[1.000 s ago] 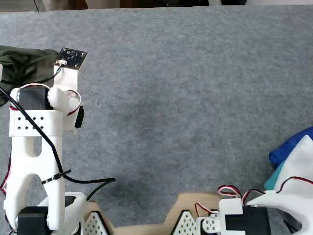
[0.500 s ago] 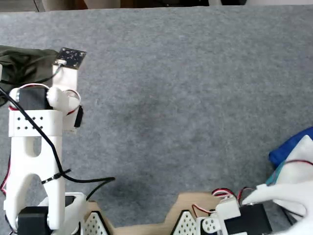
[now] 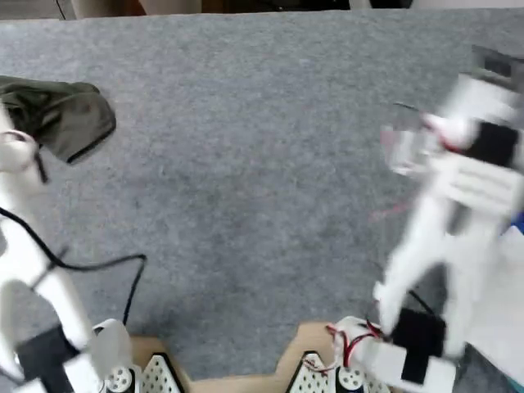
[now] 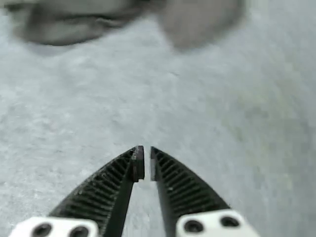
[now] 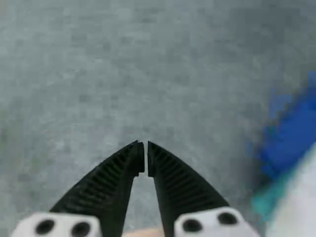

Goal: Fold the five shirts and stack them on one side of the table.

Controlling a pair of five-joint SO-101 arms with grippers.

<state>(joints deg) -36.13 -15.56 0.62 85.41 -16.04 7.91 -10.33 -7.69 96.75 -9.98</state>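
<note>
At the upper left of the high view lies an olive-green shirt (image 3: 64,121), bunched into a low rounded heap, not a flat fold, on the grey felt table top (image 3: 262,172). The left arm (image 3: 37,270) runs up the left edge of that frame, its upper end just below and beside the heap. In the left wrist view the left gripper (image 4: 146,163) has its jaws drawn in to a hairline slit with nothing between them. It hangs over bare felt, with the olive shirt a dark mass ahead of the tips and apart from them.

The middle of the table carries nothing but felt. On the right of the high view the right arm (image 3: 454,213) rises from its base at the lower edge towards the upper right. Past it, at the right edge, a sliver of a blue shirt (image 3: 517,226) shows, with what may be a white garment in the lower right corner, though I cannot separate it from the arm there. The right wrist view shows the right gripper (image 5: 144,158) likewise closed to a thin gap and holding nothing, over felt. The blue shirt (image 5: 291,131) is off to one side of the tips, with teal cloth (image 5: 266,201) and white cloth (image 5: 298,212) against it.

The unfolded pile sits at the right edge, so the right arm is much the nearer. Its jaws would have to part and swing sideways toward the blue shirt. The pile's long axis cannot be judged.
</note>
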